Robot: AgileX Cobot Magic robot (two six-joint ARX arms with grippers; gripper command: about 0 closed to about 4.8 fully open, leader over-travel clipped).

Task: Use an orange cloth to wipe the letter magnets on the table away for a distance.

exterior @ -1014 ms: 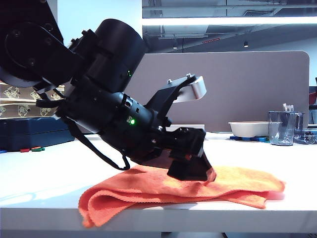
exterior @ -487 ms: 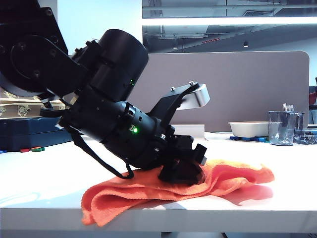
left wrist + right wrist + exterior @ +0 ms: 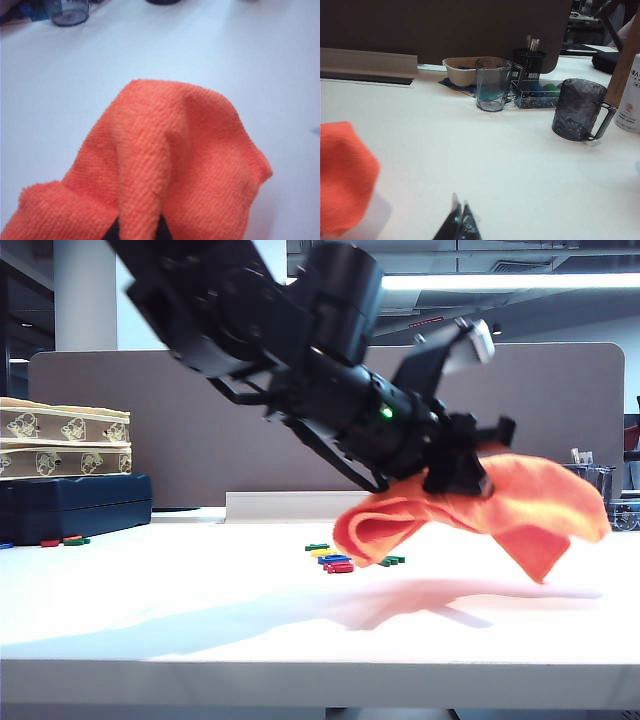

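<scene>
My left gripper (image 3: 462, 468) is shut on the orange cloth (image 3: 520, 502) and holds it in the air above the white table (image 3: 180, 625). The cloth droops on both sides of the jaws. In the left wrist view the orange cloth (image 3: 165, 170) fills the lower middle of the frame and covers the left gripper (image 3: 139, 231), with only dark finger edges showing beside a pinched fold. The letter magnets (image 3: 338, 558), green, yellow, blue and red, lie on the table below and left of the hanging cloth. My right gripper (image 3: 459, 210) is shut, empty, high over the table; the orange cloth (image 3: 342, 175) hangs beside it.
A brown partition panel (image 3: 200, 430) runs behind the table. Boxes (image 3: 65, 445) on a dark case (image 3: 70, 508) stand at the far left, with small pieces (image 3: 62, 540) by it. Clear cups (image 3: 492, 84), a dark mug (image 3: 578, 110), a bowl (image 3: 462, 70) and a bottle (image 3: 630, 95) crowd the right.
The left gripper closed on the orange cloth where it lay at the table's front, then lifted it up and away. The letter magnets, hidden before, now show.
</scene>
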